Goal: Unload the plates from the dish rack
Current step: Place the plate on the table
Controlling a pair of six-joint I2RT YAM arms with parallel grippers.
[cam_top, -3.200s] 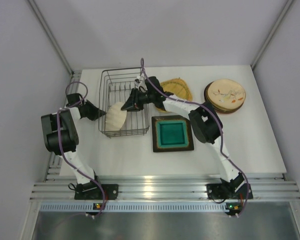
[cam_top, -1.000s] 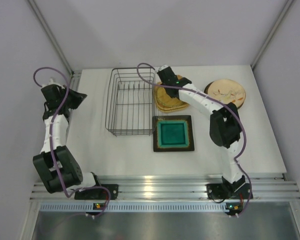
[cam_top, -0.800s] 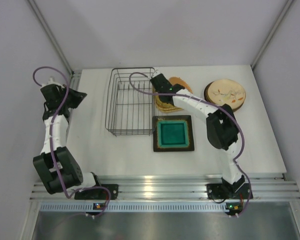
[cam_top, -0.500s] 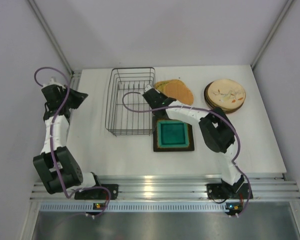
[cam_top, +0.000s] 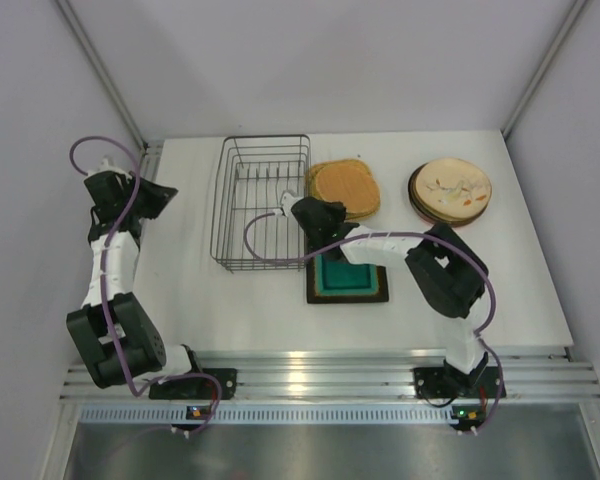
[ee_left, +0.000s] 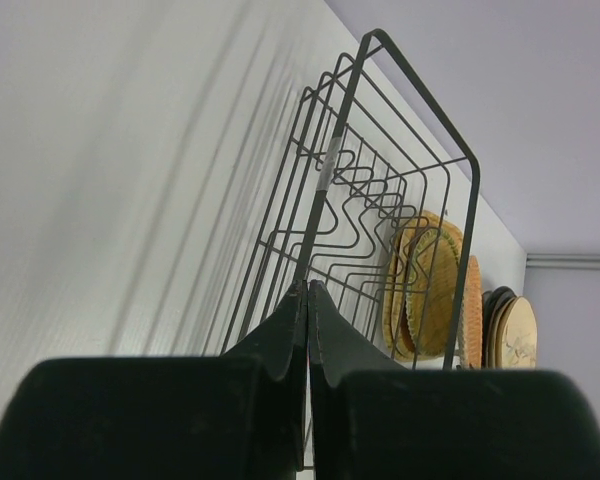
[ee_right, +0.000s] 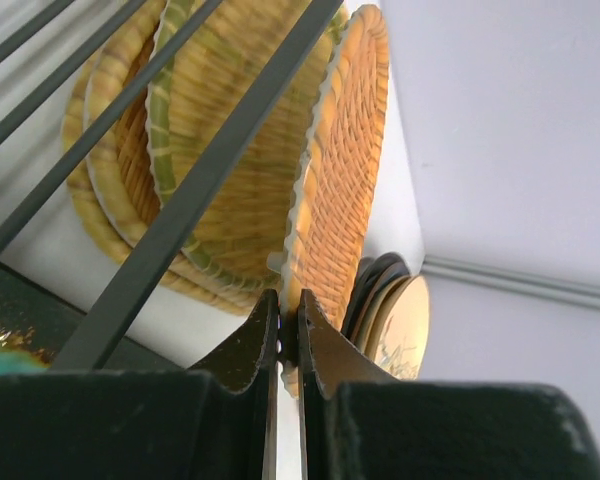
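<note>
Top external shows the dish rack (cam_top: 265, 205) empty, plates (cam_top: 345, 188) lying right of it, left gripper (ee_left: 308, 290) closed on nothing and right gripper (ee_right: 288, 300) closed on the edge of an orange woven plate; the right, beside the wire, could snag and drag it.

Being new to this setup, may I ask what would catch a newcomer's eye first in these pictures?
The dark wire dish rack stands at the back left with no plates in it. Right beside it lies a stack of woven plates, with round cream patterned plates farther right. A square teal plate sits nearer the front, partly under the right arm, whose fingers are shut.
</note>
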